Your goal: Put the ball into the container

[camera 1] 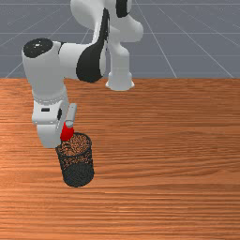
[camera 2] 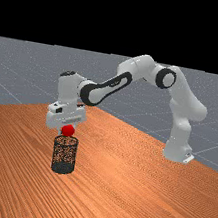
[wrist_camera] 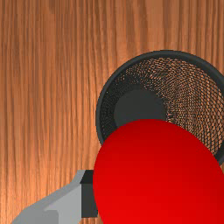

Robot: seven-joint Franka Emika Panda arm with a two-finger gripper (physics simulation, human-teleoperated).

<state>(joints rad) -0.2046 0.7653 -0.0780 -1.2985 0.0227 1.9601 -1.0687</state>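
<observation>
My gripper (camera 1: pixel 66 126) hangs above the table on the front view's left, shut on the red ball (camera 1: pixel 67 133). The black mesh container (camera 1: pixel 78 174) stands upright just below. In the far view the ball (camera 2: pixel 67 130) is slightly above the rim of the container (camera 2: pixel 62 167). Looking down in the wrist view, the ball (wrist_camera: pixel 155 170) covers part of the container's rim (wrist_camera: pixel 100 114) and opening. There one finger of the gripper (wrist_camera: pixel 157 194) presses against the ball's side; the ball's other side reaches the picture's edge.
The wooden table (camera 1: pixel 178 164) extends around the container. The arm's base (camera 2: pixel 177 151) stands near the table's edge on the far view's right.
</observation>
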